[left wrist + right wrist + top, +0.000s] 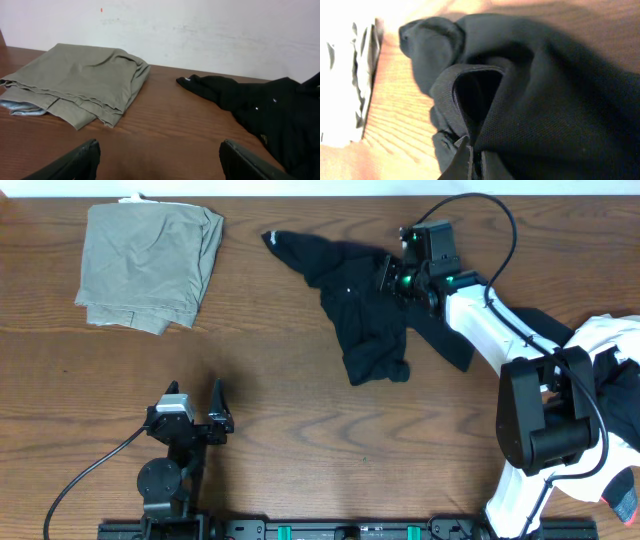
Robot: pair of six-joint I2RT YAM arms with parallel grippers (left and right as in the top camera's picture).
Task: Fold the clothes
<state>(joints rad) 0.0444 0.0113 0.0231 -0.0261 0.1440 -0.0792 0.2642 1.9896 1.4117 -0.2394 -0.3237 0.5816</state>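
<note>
The black garment (365,320) lies crumpled on the brown counter (330,430), toward the far side and right of the middle. One thin part sticks out to the far left, and a bunched lump sits at its near end. Small white marks show on the cloth.

The right end effector (392,280) sits on the far right part of this garment. In the right wrist view, the right end effector (471,162) is pinched tight on a fold of the black garment (545,100). The cloth rises up from the fingers, and a dark open fold sits just above them.

The left end effector (195,395) is at the near left of the counter, well apart from the black garment. In the left wrist view, its two fingers (75,160) are spread wide with nothing between them. Past them, the black garment (270,110) lies off to the right.

An olive-khaki folded garment (150,265) rests at the far left of the counter, apart from the black one.

A pile of white and black clothes (612,340) lies at the right edge of the counter, beside the right arm.
</note>
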